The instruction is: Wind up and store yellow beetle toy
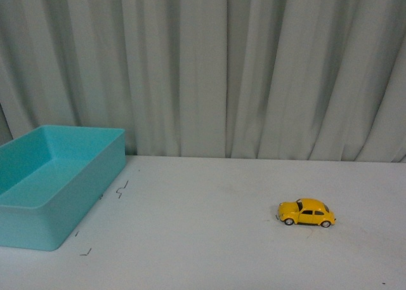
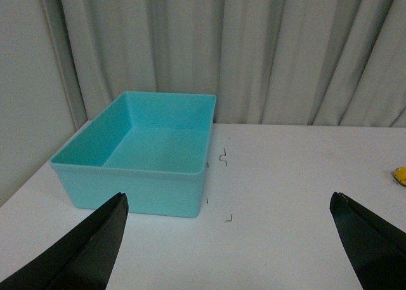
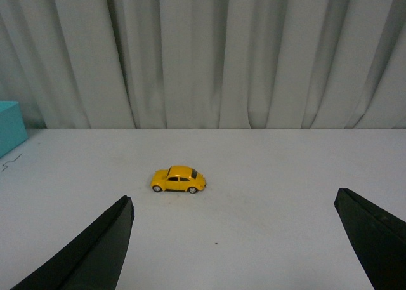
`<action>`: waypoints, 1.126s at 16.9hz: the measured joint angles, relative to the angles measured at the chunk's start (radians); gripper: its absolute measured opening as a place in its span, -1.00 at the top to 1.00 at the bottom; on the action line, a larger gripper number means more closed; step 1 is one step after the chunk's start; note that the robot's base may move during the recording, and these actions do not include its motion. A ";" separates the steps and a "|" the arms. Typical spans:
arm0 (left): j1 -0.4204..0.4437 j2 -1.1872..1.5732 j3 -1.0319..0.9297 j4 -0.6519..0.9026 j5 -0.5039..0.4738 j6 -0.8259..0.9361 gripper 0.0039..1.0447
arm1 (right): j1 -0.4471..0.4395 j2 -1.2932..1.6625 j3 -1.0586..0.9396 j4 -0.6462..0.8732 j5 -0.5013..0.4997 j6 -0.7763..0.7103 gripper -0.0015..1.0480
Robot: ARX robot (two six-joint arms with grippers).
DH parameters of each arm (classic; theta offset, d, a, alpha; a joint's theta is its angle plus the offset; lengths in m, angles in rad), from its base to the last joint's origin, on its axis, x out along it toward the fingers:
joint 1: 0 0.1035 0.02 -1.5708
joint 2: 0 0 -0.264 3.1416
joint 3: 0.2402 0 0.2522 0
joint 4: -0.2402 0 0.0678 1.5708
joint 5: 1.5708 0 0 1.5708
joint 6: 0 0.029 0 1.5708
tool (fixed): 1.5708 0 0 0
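Found the yellow beetle toy on the desk toward the right, straight ahead of the wide-open right jaws with its long axis crosswise to their approach (left jaws equally agape, facing the teal bin).

You get soft, even, slightly dim light — only faint shadow beneath yellow beetle toy. Curtain folds look mildly grainy, whole picture soft.
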 joint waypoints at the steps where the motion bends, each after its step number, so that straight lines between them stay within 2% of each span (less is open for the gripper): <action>1: 0.000 0.000 0.000 0.000 0.000 0.000 -0.88 | 0.000 0.000 0.000 0.000 0.000 0.000 -0.87; 19: 0.000 0.000 0.000 0.000 0.000 0.000 -0.88 | 0.000 0.000 0.000 0.000 0.000 0.000 -0.87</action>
